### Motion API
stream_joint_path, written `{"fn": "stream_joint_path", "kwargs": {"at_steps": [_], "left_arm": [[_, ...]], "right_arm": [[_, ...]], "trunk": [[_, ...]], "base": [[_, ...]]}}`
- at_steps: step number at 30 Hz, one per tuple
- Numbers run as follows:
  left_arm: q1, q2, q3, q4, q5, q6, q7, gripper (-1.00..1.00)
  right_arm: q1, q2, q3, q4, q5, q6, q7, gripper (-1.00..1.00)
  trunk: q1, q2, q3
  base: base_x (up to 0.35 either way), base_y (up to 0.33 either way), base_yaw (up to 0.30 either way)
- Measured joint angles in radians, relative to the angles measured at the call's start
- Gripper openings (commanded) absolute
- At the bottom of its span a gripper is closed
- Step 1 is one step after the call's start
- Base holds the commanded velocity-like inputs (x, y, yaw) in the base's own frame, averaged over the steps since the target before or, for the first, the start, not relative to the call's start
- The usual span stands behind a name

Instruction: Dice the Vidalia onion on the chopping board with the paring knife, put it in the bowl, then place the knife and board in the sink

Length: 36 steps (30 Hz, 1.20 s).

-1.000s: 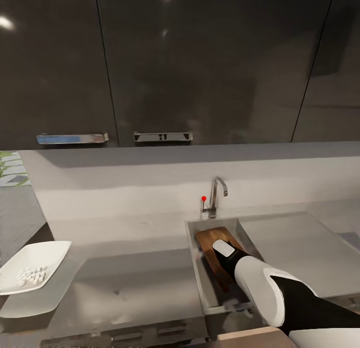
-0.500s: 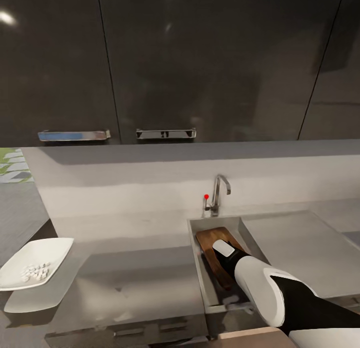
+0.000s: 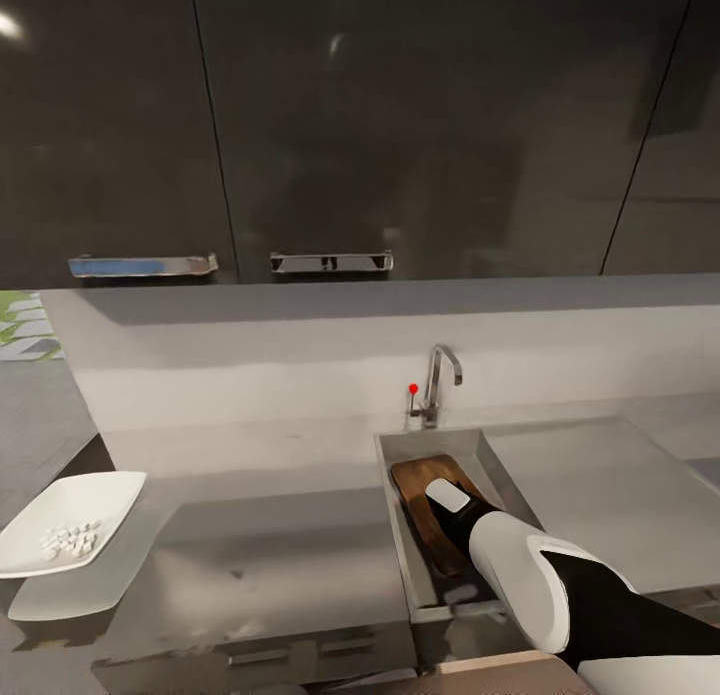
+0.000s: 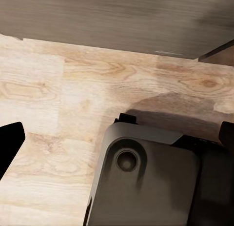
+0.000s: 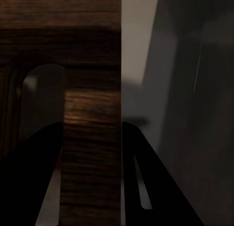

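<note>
I have my right gripper (image 5: 91, 138) clamped on the chopping board (image 3: 430, 490), tilted inside the sink (image 3: 400, 565) at about 5 o'clock, ready to release it; left gripper's state I cannot tell

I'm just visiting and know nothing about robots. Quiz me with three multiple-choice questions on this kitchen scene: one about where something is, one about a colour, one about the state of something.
1. Where is the chopping board?
A. Flat on the countertop
B. In the sink basin
C. On the floor

2. What colour is the dot by the tap?
A. Red
B. Blue
C. Green

3. What state is the bowl in?
A. Upside down
B. Empty
C. Holding small pale pieces

Answers:
1. B: the chopping board lies tilted inside the sink, with the right gripper reaching down to it; in the right wrist view one edge strip of the board lies between its jaws.
2. A: a red dot sits beside the tap.
3. C: the bowl sits upright on the countertop with pale bits in it.
</note>
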Motion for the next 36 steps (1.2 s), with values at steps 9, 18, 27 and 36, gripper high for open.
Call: {"fn": "stream_joint_path", "kwargs": {"at_steps": [9,18,27,36], "left_arm": [[0.000,0.001,0.000,0.000,0.000,0.001,0.000,1.00],[0.000,0.002,0.000,0.000,0.000,0.002,0.000,1.00],[0.000,0.002,0.000,0.000,0.000,0.001,0.000,1.00],[0.000,0.001,0.000,0.000,0.000,0.000,-0.001,1.00]], "right_arm": [[0.000,0.000,0.000,-0.001,0.000,0.027,0.000,-1.00],[0.000,0.000,0.000,-0.004,-0.064,0.053,-0.001,1.00],[0.000,0.000,0.004,-0.019,-0.077,0.065,0.000,1.00],[0.000,0.000,0.108,-0.098,0.059,0.135,0.086,1.00]], "trunk": [[0.000,0.000,-0.014],[0.000,0.000,-0.015],[0.000,0.000,-0.015],[0.000,0.000,-0.015]], "base": [[0.000,0.000,0.000],[0.000,0.000,0.000],[0.000,0.000,0.000],[0.000,0.000,0.000]]}}
